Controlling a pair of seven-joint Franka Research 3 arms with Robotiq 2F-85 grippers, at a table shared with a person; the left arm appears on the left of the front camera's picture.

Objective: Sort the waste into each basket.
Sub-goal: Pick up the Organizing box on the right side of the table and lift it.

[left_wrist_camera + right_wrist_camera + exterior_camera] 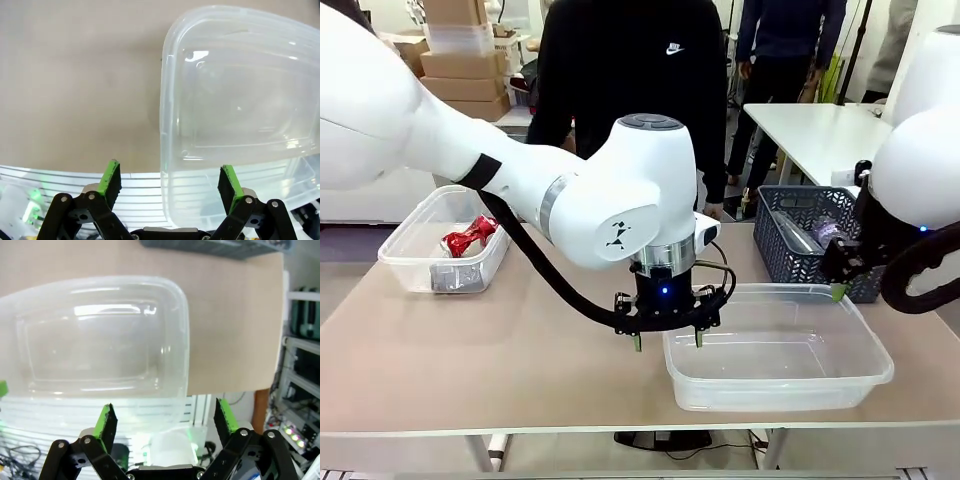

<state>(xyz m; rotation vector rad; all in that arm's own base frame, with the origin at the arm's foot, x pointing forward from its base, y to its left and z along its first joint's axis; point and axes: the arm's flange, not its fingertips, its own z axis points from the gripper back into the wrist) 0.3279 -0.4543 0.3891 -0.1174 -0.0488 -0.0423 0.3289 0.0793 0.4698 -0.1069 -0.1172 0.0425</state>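
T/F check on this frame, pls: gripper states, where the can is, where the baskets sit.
1. The left gripper is open and holds nothing. True.
2. A red can lies in the near tub. False: it lies in the far-left tub.
3. The right gripper is shut on a can. False: its fingers are spread, with nothing between them.
4. The dark lattice basket stands behind the near tub, on the robot's right. True.

Front view across table toward person, both wrist views close overhead, sharing one clear tub
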